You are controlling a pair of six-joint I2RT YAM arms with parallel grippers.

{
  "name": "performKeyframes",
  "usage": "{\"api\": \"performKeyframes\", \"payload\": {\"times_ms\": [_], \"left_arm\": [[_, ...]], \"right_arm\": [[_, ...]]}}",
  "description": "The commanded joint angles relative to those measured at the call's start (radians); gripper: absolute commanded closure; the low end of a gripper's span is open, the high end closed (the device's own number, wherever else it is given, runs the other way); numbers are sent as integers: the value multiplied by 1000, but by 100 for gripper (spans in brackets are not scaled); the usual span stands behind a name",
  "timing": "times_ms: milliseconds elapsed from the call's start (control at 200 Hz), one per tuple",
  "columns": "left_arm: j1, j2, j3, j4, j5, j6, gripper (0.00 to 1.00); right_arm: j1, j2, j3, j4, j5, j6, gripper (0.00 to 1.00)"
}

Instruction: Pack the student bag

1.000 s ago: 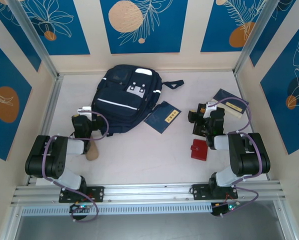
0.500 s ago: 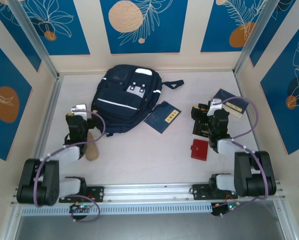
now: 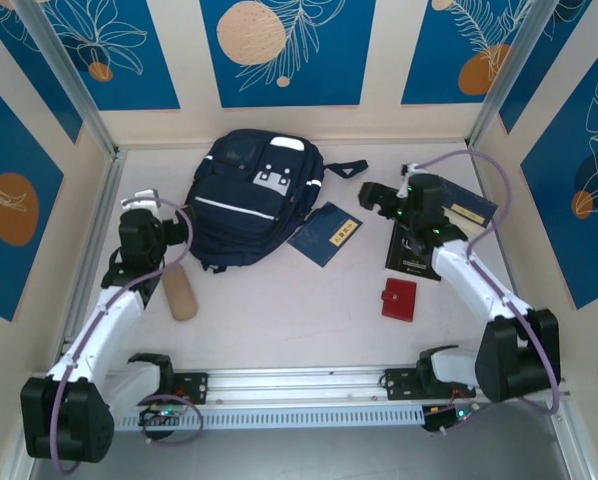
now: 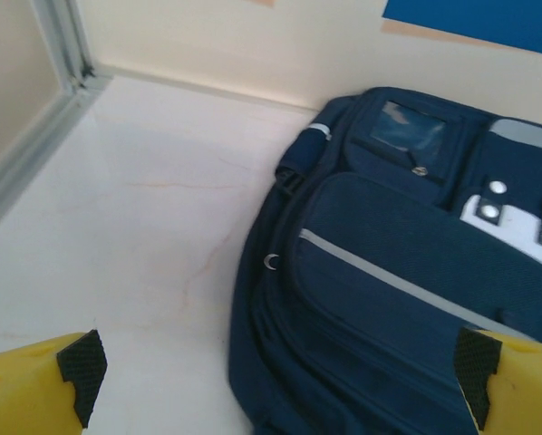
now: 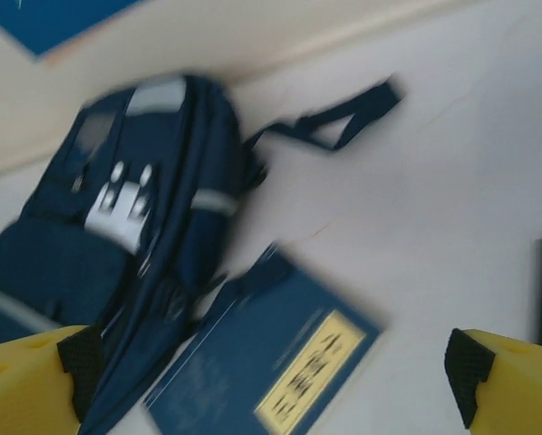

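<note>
Navy fabric with thin white stripes: the student bag [image 3: 254,195] lies flat on the pale desk [image 3: 289,320], toward the far wall, front pocket up. It looks closed. Judgement: it has to be opened before anything goes in.

Top view.
- The left gripper [image 3: 179,228] is just beside the bag's near-left edge, spread wide and holding nothing.
- The right gripper [image 3: 371,196] is near the bag's loose strap [image 3: 347,170], also wide and empty.
- Judgement: one arm on each side of the bag suggests a two-handed opening, one to steady it and one to pull.
- Count: bag, 1. Navy booklets with gold labels, 2: the near booklet [image 3: 326,232] just beside the bag's right edge, and the far booklet [image 3: 466,207] by the right wall, partly under the right arm. Black flat item [image 3: 411,255], 1. Red wallet [image 3: 398,298], 1. Tan pouch [image 3: 181,293], 1.
- The loose items lie scattered around the bag, apart from each other, so each can be picked up singly.

Left wrist view.
- The yellow fingers [image 4: 81,373] sit far apart at the bottom corners with nothing between them.
- The bag covers the right half. A silver stripe crosses the pocket and a small ring shows on the left seam.

Right wrist view (blurred).
- The fingers [image 5: 466,373] are wide and empty.
- Bag upper left, strap trailing right.
- One booklet below, its corner against the bag; whether they touch is uncertain.
</note>
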Motion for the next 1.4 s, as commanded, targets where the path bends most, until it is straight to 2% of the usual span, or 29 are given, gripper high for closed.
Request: {"api": "performKeyframes", "payload": {"times_ms": [0,195,240,425,585,730,1080,1230,1395], "left_arm": [[-7,47,95,-184,117,-114,0],[-44,175,201,-230,264,-112,0],[-70,209,229,-247,285,-87,3],[-191,340,349,-345,230,-20,12],[-259,440,418,-372,223,-3,21],[-309,522,486,-408,229,32,22],[-374,699,647,-502,187,106,23],[-395,768,721,-556,166,199,23],[-408,842,811,-631,88,299,27]], "right_arm": [[80,102,84,-174,-97,81,3],[159,294,175,-130,-261,228,10],[167,336,191,-115,-290,263,12],[179,483,267,-94,-373,338,23],[202,571,334,-127,-371,330,24],[212,631,352,-155,-379,327,25],[128,542,110,-146,-322,280,20],[48,469,4,-159,-266,262,19],[-8,398,1,-217,-188,214,20]]}}
